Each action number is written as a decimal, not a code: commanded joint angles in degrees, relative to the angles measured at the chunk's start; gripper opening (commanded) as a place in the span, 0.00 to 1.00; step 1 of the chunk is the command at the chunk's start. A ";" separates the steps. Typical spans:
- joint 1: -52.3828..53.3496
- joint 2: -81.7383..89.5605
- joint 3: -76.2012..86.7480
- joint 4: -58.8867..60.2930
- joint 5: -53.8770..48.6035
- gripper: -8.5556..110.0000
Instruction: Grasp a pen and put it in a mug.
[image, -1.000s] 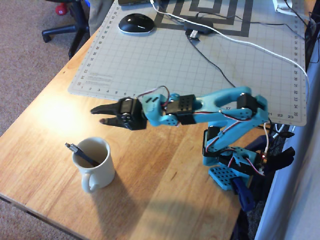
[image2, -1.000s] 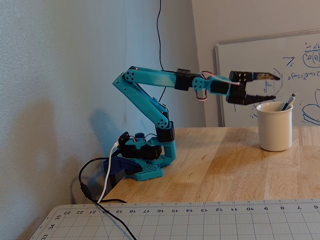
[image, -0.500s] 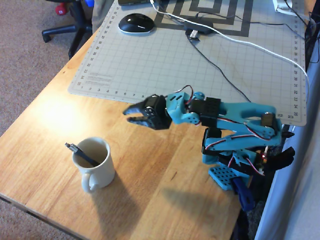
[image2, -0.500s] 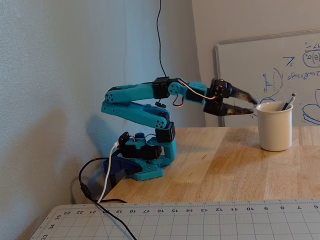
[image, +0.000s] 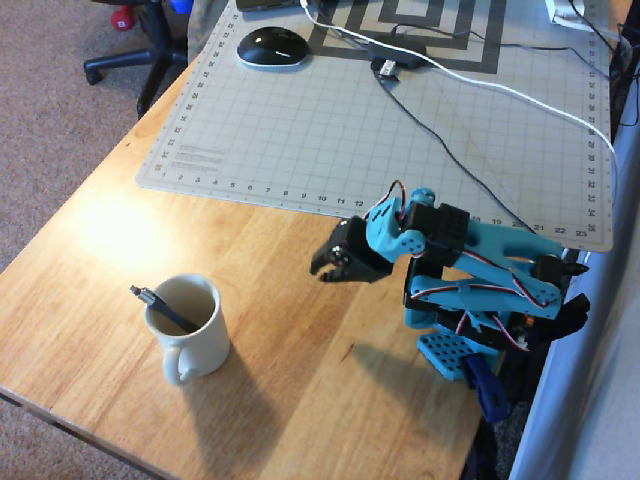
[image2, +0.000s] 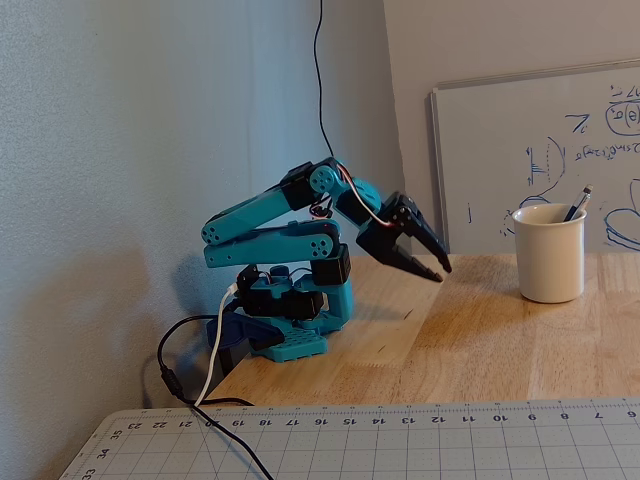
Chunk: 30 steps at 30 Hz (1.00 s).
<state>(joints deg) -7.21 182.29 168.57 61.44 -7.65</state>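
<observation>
The pen (image: 160, 308) stands slanted inside the mug (image: 195, 335), with its silver end poking out over the rim. The mug sits on the wooden tabletop (image: 300, 400). The hand (image: 322, 270) hangs well away from the mug, nearly closed and holding nothing, near the cutting mat (image: 400, 140).

Slim dark pen (image: 160, 309) leaning inside the upright cream-white mug (image: 196, 345), silver end over the rim.
</observation>
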 joint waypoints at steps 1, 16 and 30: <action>1.85 5.71 2.55 0.70 -2.55 0.11; 3.87 8.61 11.34 3.69 -2.72 0.11; 3.25 9.14 11.34 3.87 -2.72 0.11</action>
<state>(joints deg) -3.87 190.46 180.79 65.21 -10.63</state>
